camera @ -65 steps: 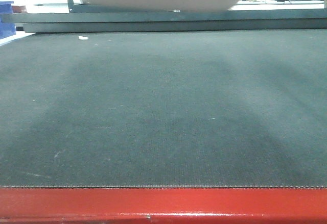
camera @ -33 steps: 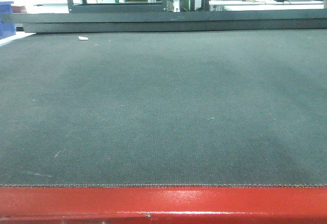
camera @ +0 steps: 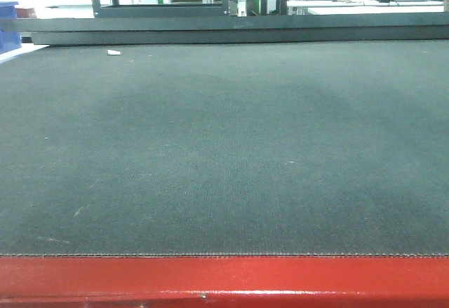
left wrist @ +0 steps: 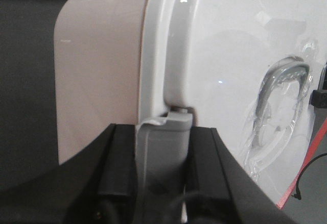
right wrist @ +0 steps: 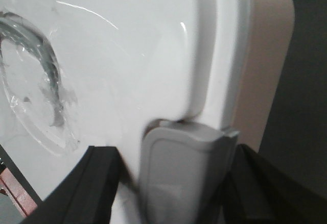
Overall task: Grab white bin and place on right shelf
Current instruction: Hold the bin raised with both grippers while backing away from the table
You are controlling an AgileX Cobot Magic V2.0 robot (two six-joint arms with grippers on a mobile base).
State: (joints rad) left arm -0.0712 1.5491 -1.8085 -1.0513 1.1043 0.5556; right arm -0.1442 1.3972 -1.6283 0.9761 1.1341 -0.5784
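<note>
**Bin gripped and off the mat, shelf not yet reached**

Judged roughly halfway: done with the grab, not with the placing. Finds only bare dark mat across the tabletop (camera: 224, 146) in the front view, with no part of the white bin (left wrist: 102, 71) resting there. Probably hangs above that camera's reach, clear of the mat. Cannot make out the right shelf in any view, so cannot tell how near the bin is to it. Left to do, on this reading: carry the bin across to the shelf, set it down, let go.

Holds the bin from its two short ends, with the lid (left wrist: 230, 40) in plain sight of both wrist cameras and the recessed handle (left wrist: 278, 96) near the lid's middle. Grips with the left end effector (left wrist: 163, 132), closed around the grey clasp (left wrist: 166, 152) at the bin's left end, one black finger (left wrist: 120, 152) pressed to each side of it. Clamps likewise with the right end effector (right wrist: 176, 157) on the matching clasp (right wrist: 184, 173) at the bin's opposite end. Points both wrists inward along the bin's rim, facing each other across the lid.
</note>
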